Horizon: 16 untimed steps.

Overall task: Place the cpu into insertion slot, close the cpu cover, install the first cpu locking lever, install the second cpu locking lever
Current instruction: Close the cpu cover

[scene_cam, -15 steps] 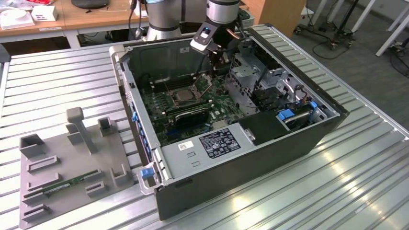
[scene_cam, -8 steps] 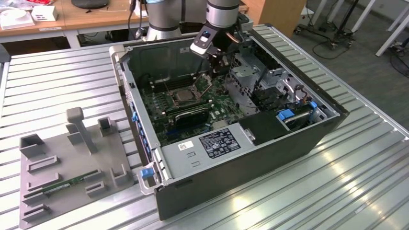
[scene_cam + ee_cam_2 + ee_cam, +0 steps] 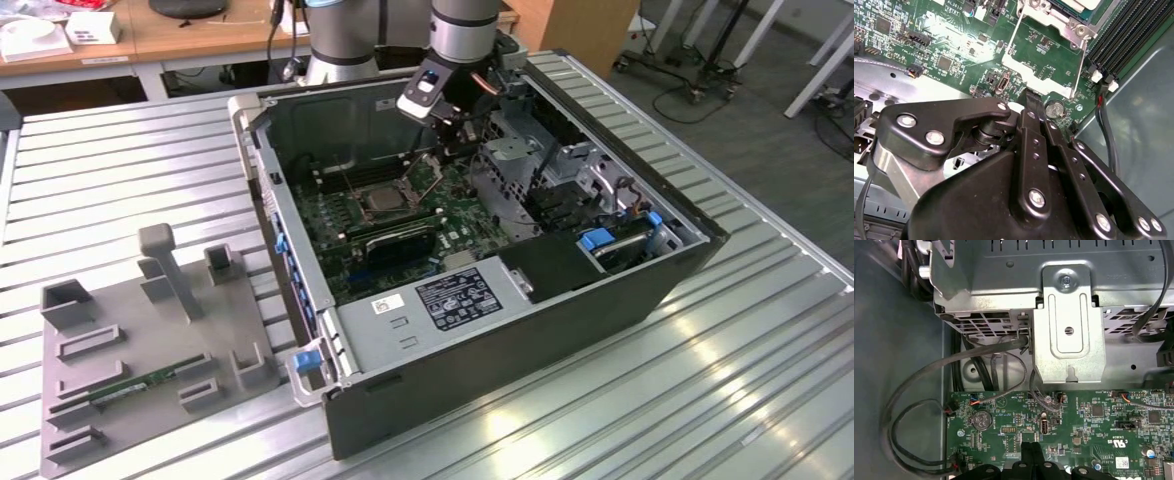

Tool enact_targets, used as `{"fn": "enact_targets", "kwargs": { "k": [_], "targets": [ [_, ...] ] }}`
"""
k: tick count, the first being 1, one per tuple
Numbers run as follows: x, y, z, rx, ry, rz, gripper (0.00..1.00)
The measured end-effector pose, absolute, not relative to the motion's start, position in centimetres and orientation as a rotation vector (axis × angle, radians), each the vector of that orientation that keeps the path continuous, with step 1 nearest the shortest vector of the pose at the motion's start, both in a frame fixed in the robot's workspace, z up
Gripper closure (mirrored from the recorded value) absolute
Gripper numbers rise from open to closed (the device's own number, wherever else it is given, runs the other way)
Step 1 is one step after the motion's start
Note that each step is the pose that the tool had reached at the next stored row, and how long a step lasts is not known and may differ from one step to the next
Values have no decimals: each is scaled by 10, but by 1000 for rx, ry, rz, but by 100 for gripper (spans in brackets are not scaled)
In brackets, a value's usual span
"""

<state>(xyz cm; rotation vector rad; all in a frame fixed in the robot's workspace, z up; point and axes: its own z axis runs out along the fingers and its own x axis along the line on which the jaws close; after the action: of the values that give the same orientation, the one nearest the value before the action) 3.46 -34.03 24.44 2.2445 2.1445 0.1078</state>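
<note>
Inside the open computer case [image 3: 561,340], closed gripper [image 3: 1033,97] at the rim of the raised cpu cover [image 3: 1010,50].

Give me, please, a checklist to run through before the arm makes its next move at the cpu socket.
1. Seating of the cpu in the insertion slot: ok.
2. Closure of the cpu cover: not ok, it stands swung open off the slot.
3. Position of the gripper: ok, fingers together, tips at the cover's free edge.
4. Grip on the cover: none.
5. State of the locking levers: cannot tell.
6. Clearance between the black cable and the gripper's linkage: cannot tell, the cable runs close beside it.
</note>
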Motion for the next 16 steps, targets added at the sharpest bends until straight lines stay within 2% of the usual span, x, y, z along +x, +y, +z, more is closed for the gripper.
{"fn": "enact_targets", "kwargs": {
  "k": [16],
  "targets": [
    [-8,-340,243,2244,2144,109,89]
  ]
}}
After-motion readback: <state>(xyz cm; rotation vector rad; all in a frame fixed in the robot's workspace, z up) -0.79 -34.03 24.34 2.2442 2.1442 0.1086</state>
